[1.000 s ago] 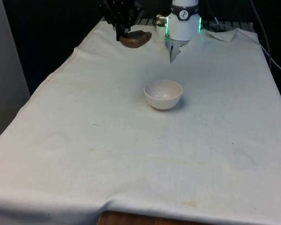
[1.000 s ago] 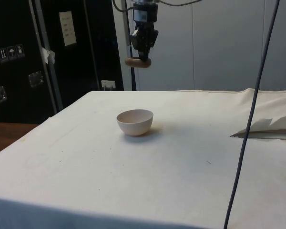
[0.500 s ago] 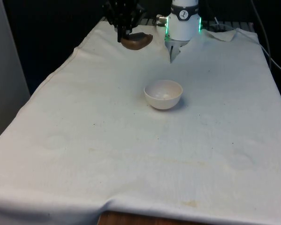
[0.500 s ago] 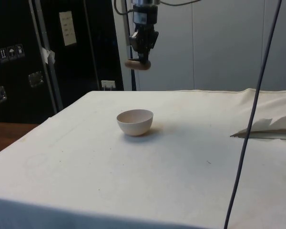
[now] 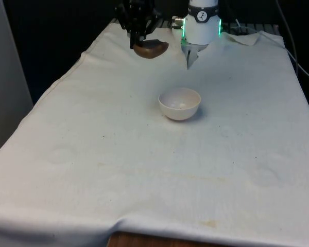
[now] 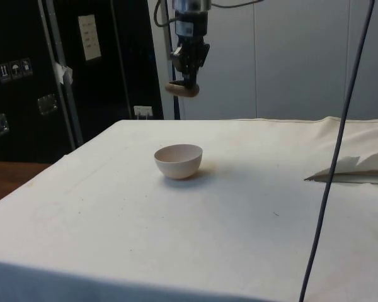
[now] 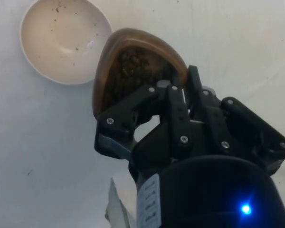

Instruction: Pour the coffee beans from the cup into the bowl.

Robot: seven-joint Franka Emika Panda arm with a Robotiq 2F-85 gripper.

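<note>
My hand (image 5: 139, 38) grips the brown cup (image 5: 150, 49) of beans; white bowl (image 5: 179, 103) sits below on the white-clothed desk (image 5: 144, 170). No readable labels.

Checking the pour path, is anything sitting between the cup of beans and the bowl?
Nothing visible. The gripper holds the brown cup in the air, and just bare cloth lies between it and the white bowl.

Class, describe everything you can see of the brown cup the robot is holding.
The cup is a glossy brown, shallow, rounded vessel, seemingly glazed ceramic, with dark coffee beans inside. The tool grips its rim from above, holding it high over the cloth, apart from the white bowl. Nothing else touches it.
</note>
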